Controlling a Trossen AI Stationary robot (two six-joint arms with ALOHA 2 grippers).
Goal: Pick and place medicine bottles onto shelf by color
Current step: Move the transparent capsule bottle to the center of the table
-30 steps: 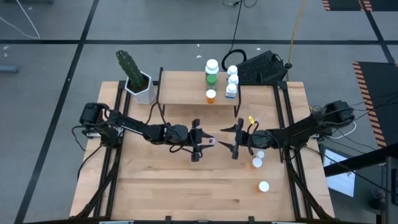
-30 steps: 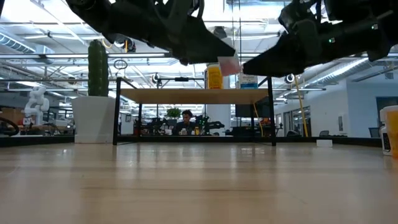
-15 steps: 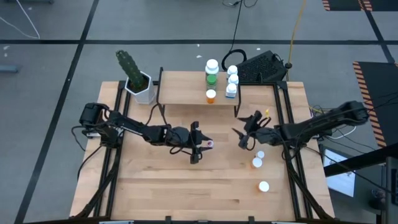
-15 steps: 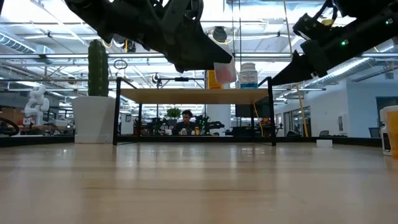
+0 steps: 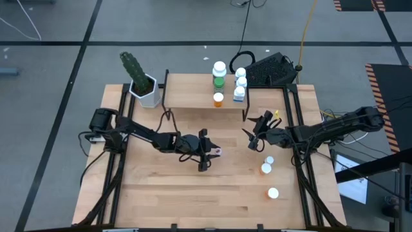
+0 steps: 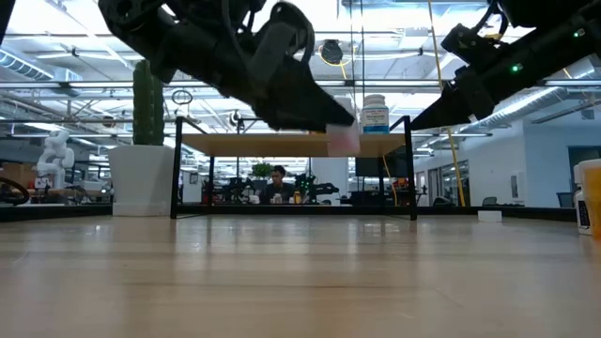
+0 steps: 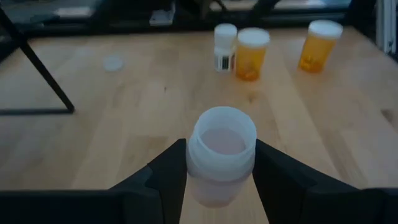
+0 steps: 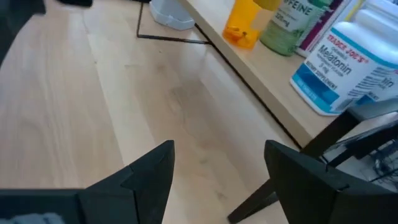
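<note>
Bottle [image 7: 221, 155] and left gripper [image 5: 207, 152] are sitting slightly nearer and lower than half a second ago, the pair having dropped in the low view until the pinkish body is hanging level with the shelf [image 5: 193, 100] board instead of above it. The left gripper's two dark fingers are clamping this pinkish bottle by its sides, over the middle of the table [image 5: 161, 193], clear of the wood. The bottle is looking like translucent pale plastic, round, with a ridged neck and an open mouth. The right gripper [image 5: 257, 135] is hovering empty just right of the shelf's near right leg, its fingers spread wide, almost where it was before. On the shelf's light wooden board, carried on thin black metal legs, a green bottle [image 5: 219, 76] is standing mid-board with a small orange bottle [image 5: 218, 99] nearer, and three blue-white bottles [image 5: 240, 84] are lining up along the right end. Two orange bottles [image 7: 251, 54] and a small white one [image 7: 224, 47] are standing on the bare table, right of the grippers.
</note>
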